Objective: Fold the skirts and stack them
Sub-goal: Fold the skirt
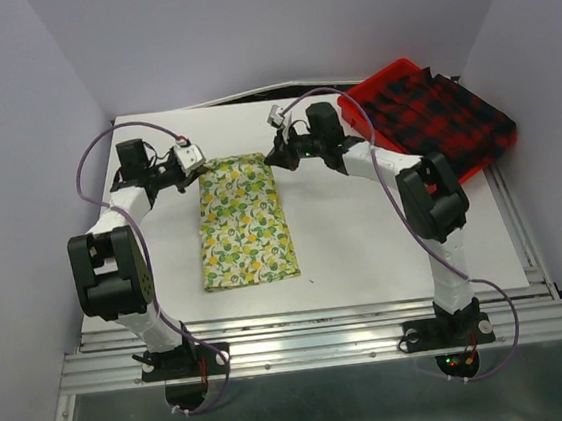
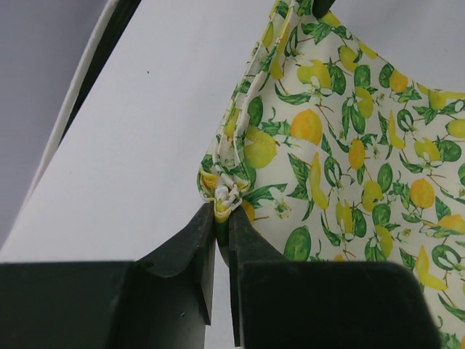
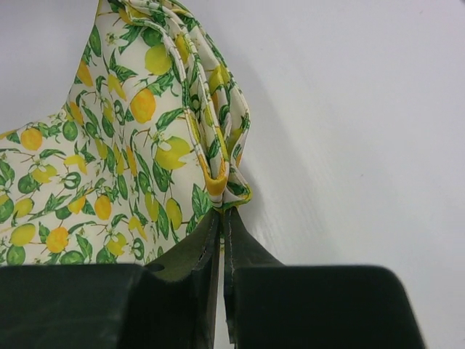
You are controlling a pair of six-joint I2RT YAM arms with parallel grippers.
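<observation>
No readable txt or labels

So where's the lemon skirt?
Top view: the lemon-print skirt lies mid-table, left of the plaid skirt, far corners pinched by the left gripper and right gripper.

Room was bright w/ even overhead light; soft, faint shadows lay on the white table [image 1: 364,232]. Wrist cams: lemon skirt [image 2: 349,145] sharp, left fingers [image 2: 182,254] dark, slightly soft.

Wht arms [image 1: 449,275], blk joints [image 1: 112,273], purple cables [image 1: 80,171]; left pincer [image 2: 222,213] matte blk.
</observation>
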